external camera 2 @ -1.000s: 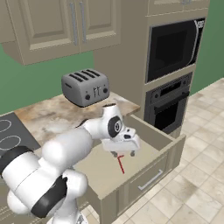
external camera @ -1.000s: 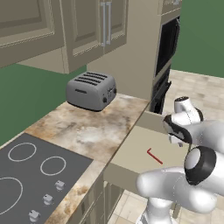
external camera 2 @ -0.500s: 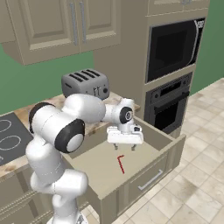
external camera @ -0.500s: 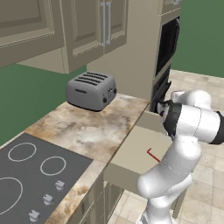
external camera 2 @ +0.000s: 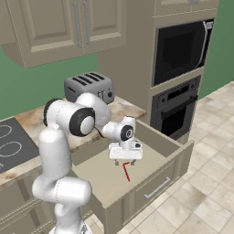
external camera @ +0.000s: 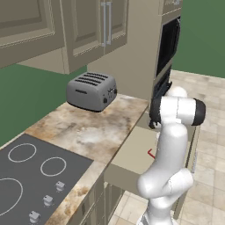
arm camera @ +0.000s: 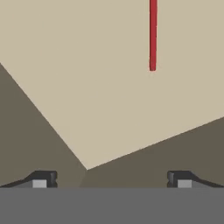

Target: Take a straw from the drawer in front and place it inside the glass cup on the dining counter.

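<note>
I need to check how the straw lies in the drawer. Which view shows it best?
The right base view: the whole straw lies flat on the drawer floor below the open gripper. The hand view shows one end; the left base view a sliver beside the arm.

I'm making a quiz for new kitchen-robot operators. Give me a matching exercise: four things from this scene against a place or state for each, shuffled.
Things:
1. straw
2. drawer
3. gripper
4. toaster

Places or states:
A. pulled out
B. standing on the marbled counter
C. lying on the drawer floor
D. open, hovering over the drawer

Pairs: 1-C, 2-A, 3-D, 4-B
</note>
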Controlling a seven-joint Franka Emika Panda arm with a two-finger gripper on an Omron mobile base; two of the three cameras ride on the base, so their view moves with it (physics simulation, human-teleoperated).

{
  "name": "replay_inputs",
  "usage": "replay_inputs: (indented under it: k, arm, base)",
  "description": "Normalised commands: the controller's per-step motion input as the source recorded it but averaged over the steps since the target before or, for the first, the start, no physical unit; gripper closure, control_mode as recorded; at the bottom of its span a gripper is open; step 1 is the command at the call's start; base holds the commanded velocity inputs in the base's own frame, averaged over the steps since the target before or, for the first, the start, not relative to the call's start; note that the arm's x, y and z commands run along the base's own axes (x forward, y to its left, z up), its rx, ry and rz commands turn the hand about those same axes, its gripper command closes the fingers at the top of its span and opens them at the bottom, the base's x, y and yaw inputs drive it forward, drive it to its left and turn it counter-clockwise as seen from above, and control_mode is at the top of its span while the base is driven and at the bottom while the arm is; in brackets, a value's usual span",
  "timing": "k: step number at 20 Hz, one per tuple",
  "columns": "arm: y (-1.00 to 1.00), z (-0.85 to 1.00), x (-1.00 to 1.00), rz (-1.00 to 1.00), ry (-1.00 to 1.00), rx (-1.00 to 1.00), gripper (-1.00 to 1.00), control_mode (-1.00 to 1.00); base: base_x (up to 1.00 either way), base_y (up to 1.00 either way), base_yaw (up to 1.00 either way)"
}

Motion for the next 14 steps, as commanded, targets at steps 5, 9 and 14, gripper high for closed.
replay_inputs:
  k: [5, 9, 14]
  arm:
    - [0.2, -0.66, 0.21, 0.1, -0.21, 0.0, -1.0, -1.0]
    - [0.02, -0.76, 0.09, 0.11, -0.26, 0.0, -1.0, -1.0]
    - [0.02, -0.56, 0.43, 0.09, -0.11, 0.01, -1.0, -1.0]
  base:
    - [0.0, 0.0, 0.0]
    - [0.0, 0.0, 0.0]
    - [0.0, 0.0, 0.0]
